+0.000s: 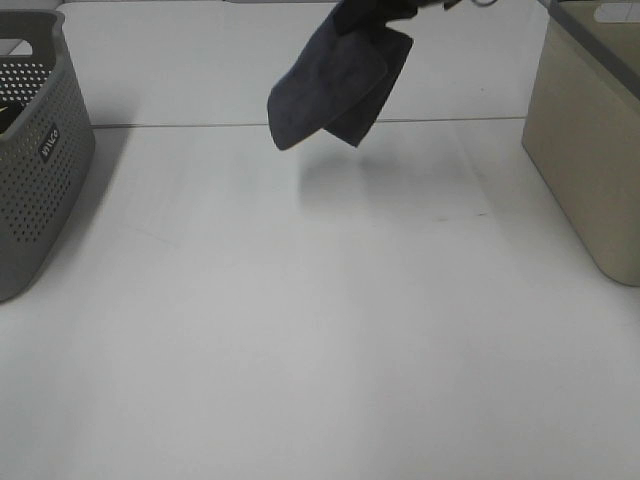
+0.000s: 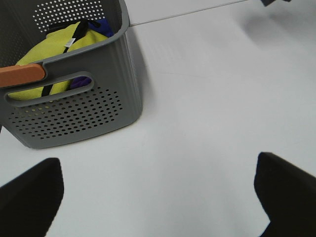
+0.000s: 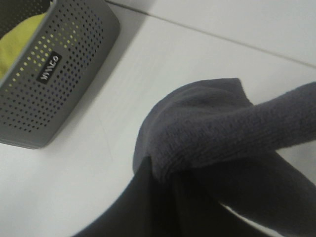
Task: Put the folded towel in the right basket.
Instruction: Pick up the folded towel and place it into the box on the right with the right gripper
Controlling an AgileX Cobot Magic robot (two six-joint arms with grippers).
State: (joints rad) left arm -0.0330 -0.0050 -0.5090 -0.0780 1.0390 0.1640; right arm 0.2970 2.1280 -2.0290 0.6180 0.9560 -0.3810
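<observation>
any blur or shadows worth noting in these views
Exterior high: washed out, the towel casts a faint soft shadow on the table. Right wrist: towel too close, slightly blurred. Left wrist: left end effector dark and featureless, grey basket sharp.

The towel (image 1: 335, 85) hangs above the table (image 1: 320, 330), between left basket (image 1: 40, 170) and right basket (image 1: 585, 160).
</observation>
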